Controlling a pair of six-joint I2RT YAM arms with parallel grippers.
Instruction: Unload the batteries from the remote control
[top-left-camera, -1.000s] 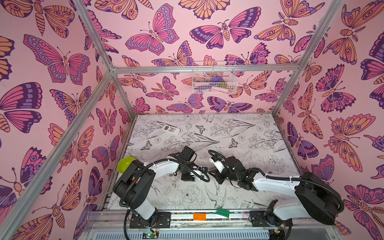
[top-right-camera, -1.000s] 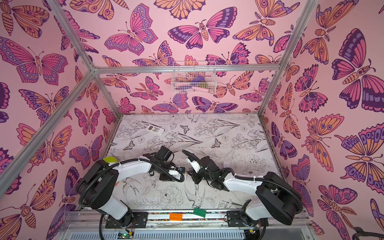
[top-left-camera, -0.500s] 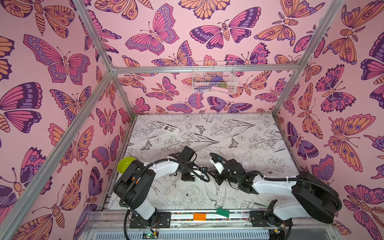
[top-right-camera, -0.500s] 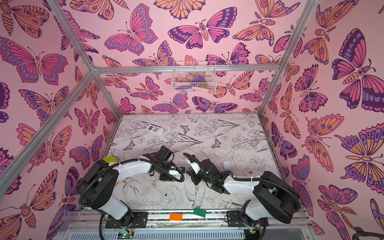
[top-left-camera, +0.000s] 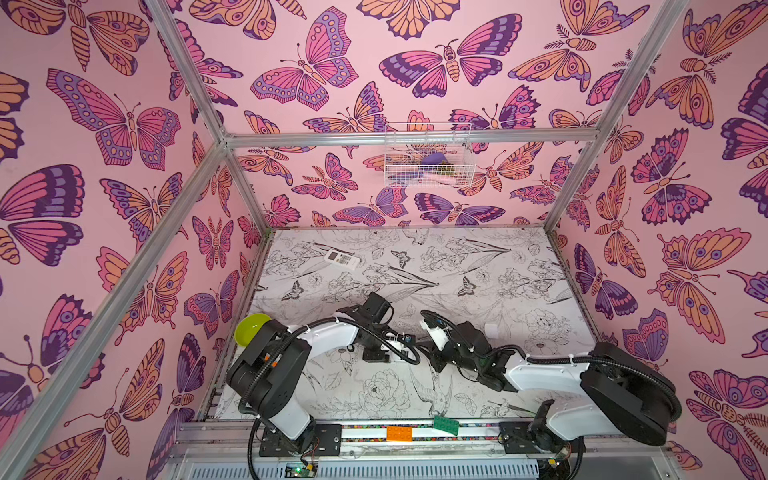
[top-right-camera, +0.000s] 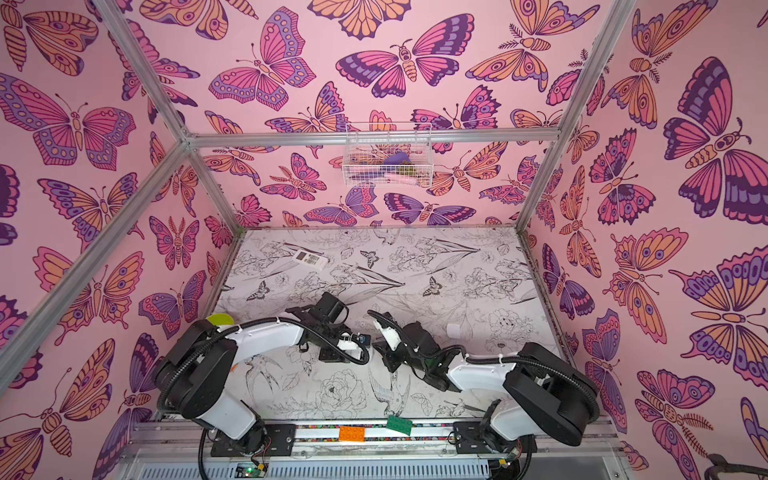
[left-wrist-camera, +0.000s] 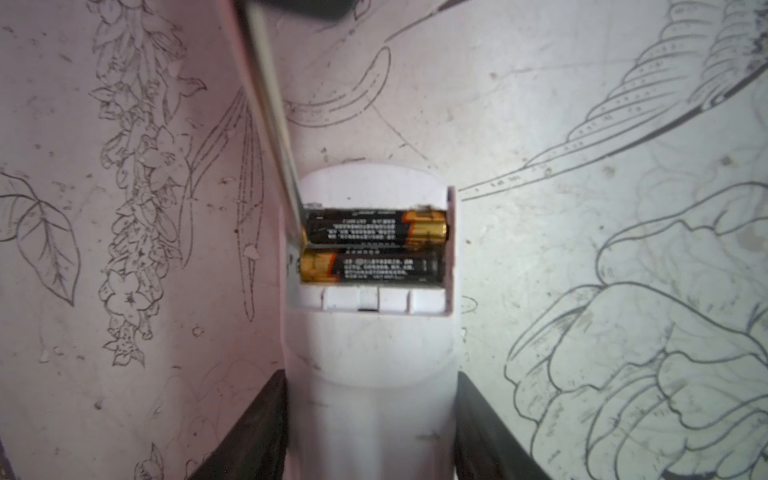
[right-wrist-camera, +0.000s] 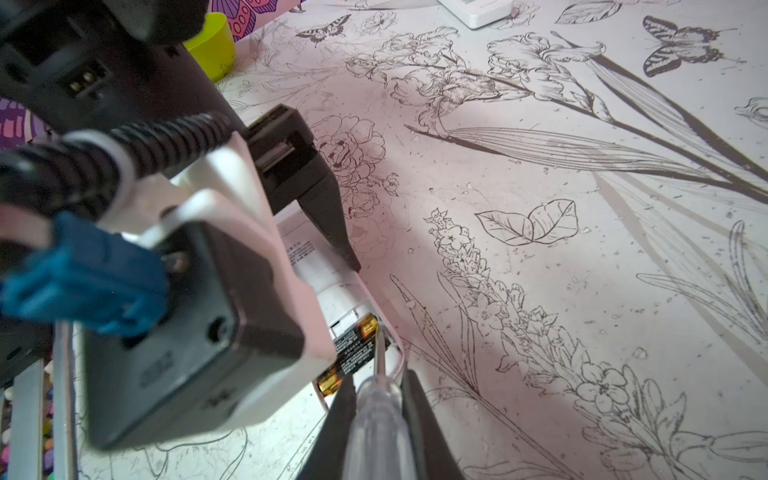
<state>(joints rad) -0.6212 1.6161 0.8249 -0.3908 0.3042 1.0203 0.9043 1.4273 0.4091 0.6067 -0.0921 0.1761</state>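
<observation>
Left gripper (left-wrist-camera: 370, 376) grasps remote (left-wrist-camera: 374, 187); right gripper (right-wrist-camera: 376, 399), at its three o'clock, clenches screwdriver (right-wrist-camera: 374, 432) against battery (left-wrist-camera: 365, 226); tip may slip, flinging battery.

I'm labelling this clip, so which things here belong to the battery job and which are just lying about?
In the job: two batteries in the open remote; left pincer gripping that remote; screwdriver in the right pincer, tip at a battery.
Lying about: second remote (maybe next), green bowl, wire basket, orange brick, green brick.
</observation>
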